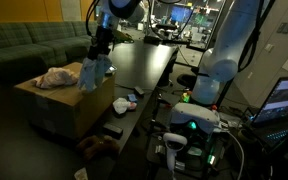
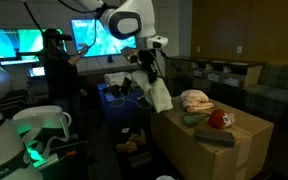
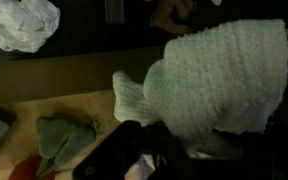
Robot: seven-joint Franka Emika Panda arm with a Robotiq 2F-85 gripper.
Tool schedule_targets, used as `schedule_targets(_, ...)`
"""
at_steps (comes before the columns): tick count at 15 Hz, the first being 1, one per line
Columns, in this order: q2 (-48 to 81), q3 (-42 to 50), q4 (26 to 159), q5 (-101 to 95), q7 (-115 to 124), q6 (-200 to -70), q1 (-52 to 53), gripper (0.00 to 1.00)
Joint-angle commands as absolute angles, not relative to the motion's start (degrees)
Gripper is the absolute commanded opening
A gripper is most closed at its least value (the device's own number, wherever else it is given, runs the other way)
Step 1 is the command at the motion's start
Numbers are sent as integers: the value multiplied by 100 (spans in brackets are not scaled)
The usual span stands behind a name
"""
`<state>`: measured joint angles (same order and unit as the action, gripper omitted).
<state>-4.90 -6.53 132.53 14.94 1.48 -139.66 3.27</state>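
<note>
One gripper hangs over the left edge of a cardboard box in an exterior view. Its fingers are pressed together, and they pinch the top of a pale knitted cloth. The pale knitted cloth hangs down from the gripper, just beside the left edge of the box. I cannot tell if its low end touches the box. In the wrist view the pale knitted cloth fills most of the right side. The dark fingers show at the bottom.

Four things lie on top of the box. A tan bundle of cloth sits on the far side. A red round thing sits just right of it. A green cloth lies nearer, close to the hanging cloth. A dark flat thing lies nearest of all.

The box stands on a long black table. A white crumpled thing lies on its near end. A brown soft toy lies on the table near the box. A person stands far off on the left by bright screens.
</note>
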Motion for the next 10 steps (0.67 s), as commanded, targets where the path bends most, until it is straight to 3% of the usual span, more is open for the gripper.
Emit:
schedule_targets(1, -104, -683, 12878, 1451, 276, -14102, 516, 5)
schedule_targets(10, 792, -889, 12475, 1461, 572, -15257, 833, 6)
